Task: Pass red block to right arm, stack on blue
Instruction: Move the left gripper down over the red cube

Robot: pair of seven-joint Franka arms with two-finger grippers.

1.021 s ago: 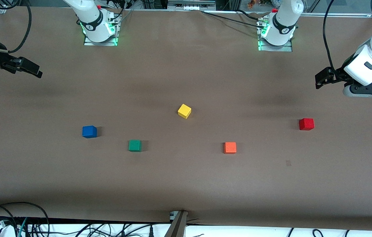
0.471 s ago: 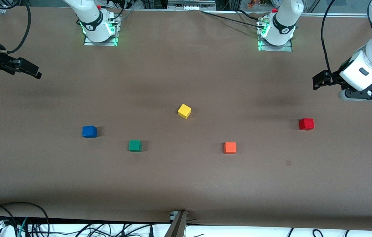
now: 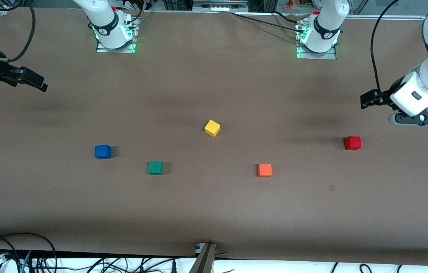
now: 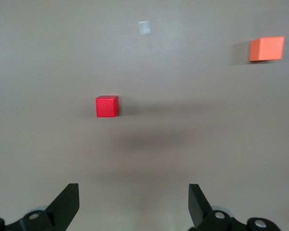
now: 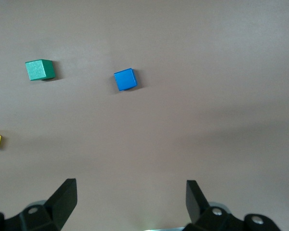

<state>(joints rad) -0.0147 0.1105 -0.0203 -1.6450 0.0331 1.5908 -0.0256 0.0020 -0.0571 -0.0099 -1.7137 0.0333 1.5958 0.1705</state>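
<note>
The red block (image 3: 352, 143) sits alone on the brown table (image 3: 214, 212), at the left arm's end. The left gripper (image 3: 367, 99) hangs in the air close by it, over bare table a little farther from the front camera than the block. In the left wrist view the red block (image 4: 107, 106) lies ahead of the jaws and a bit off to one side, so the gripper has to go forward and down to reach it. The left arm is much closer to it than the right arm. Its jaws are wide apart and hold nothing. The blue block (image 3: 102, 151) sits well away at the right arm's end. The right gripper (image 3: 34, 80) waits up in the air there, jaws spread and empty too.
</note>
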